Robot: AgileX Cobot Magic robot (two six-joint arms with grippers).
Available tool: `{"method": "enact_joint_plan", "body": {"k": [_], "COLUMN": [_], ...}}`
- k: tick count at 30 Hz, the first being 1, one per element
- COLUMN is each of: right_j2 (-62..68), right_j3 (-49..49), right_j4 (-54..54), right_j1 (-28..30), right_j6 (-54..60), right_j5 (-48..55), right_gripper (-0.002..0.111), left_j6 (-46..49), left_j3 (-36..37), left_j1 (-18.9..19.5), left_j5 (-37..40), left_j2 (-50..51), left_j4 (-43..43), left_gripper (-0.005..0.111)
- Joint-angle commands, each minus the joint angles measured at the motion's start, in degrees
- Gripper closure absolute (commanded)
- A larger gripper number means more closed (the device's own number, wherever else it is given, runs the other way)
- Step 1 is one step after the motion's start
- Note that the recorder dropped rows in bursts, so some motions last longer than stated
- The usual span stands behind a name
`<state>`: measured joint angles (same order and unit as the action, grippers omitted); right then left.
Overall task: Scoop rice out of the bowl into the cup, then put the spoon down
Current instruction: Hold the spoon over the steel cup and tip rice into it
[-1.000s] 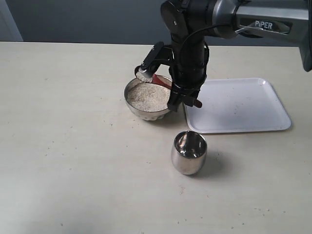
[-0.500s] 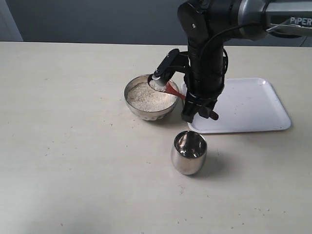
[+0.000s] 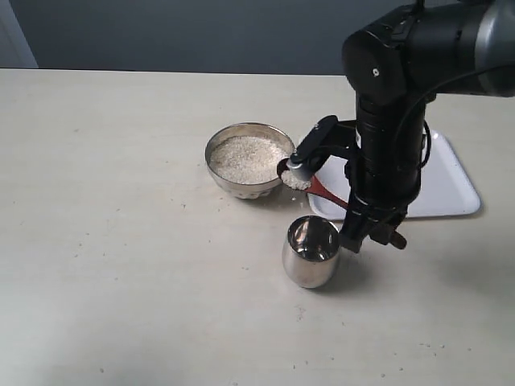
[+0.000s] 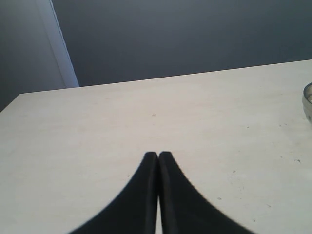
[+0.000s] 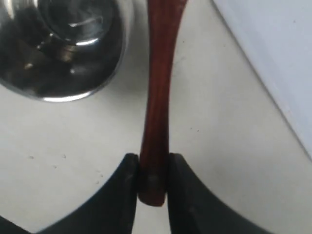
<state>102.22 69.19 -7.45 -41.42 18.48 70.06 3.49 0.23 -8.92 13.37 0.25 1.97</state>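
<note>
Right hand (image 5: 152,163): clamps spoon (image 5: 158,92) handle.
Left hand (image 4: 158,161): closed, empty.
Risk: spoon could tilt, spilling rice (image 3: 297,182) on desk (image 3: 121,241) beside cup (image 3: 312,251).

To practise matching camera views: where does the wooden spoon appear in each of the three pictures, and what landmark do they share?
Exterior: spoon in the air between bowl and cup.
Left wrist: not in it.
Right wrist: spoon clamped by right gripper, beside cup.
Shared landmark: the cup, in both views showing the spoon.
</note>
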Motion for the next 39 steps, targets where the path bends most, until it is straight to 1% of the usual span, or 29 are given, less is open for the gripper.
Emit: {"method": "enact_joint_plan", "body": {"k": [1,6,10,19,24,28,31,36,38,39], "right_j2": [-4.82,-7.31,-7.67,-8.38,-8.38,-8.38,-8.38,-8.38,-8.38,-8.38], "right_j3": [-3.33,-9.69,-13.20,-13.19,-13.19,-13.19,-13.19,-13.19,-13.19,-13.19], "right_j4": [1.85,5.70,6.15,5.42,0.68,-5.77,-6.89,-7.93,-8.89,-11.67], "right_j1": [0.33,0.15,0.15,-0.03,-3.27,-5.81,-6.73,-6.72,-7.53,-9.26], "right_j6": [-0.83,-1.24,-1.24,-1.24,-1.66,-5.26,-5.63,-6.80,-7.93,-9.67], "right_j5": [-0.09,-0.09,-0.09,-0.09,-0.09,-0.09,-0.09,-0.09,-0.09,-0.09], "right_gripper": [0.109,0.109,0.109,0.109,0.109,0.109,0.109,0.109,0.109,0.109], "left_j6": [-0.37,-0.37,-0.37,-0.37,-0.37,-0.37,-0.37,-0.37,-0.37,-0.37], "left_j3": [-0.23,-0.23,-0.23,-0.23,-0.23,-0.23,-0.23,-0.23,-0.23,-0.23], "left_j1": [-0.32,-0.32,-0.32,-0.32,-0.32,-0.32,-0.32,-0.32,-0.32,-0.32], "left_j5": [-0.08,-0.08,-0.08,-0.08,-0.08,-0.08,-0.08,-0.08,-0.08,-0.08], "left_j2": [-0.25,-0.25,-0.25,-0.25,-0.25,-0.25,-0.25,-0.25,-0.25,-0.25], "left_j4": [0.28,0.28,0.28,0.28,0.28,0.28,0.28,0.28,0.28,0.28], "left_gripper": [0.106,0.106,0.106,0.106,0.106,0.106,0.106,0.106,0.106,0.106]}}
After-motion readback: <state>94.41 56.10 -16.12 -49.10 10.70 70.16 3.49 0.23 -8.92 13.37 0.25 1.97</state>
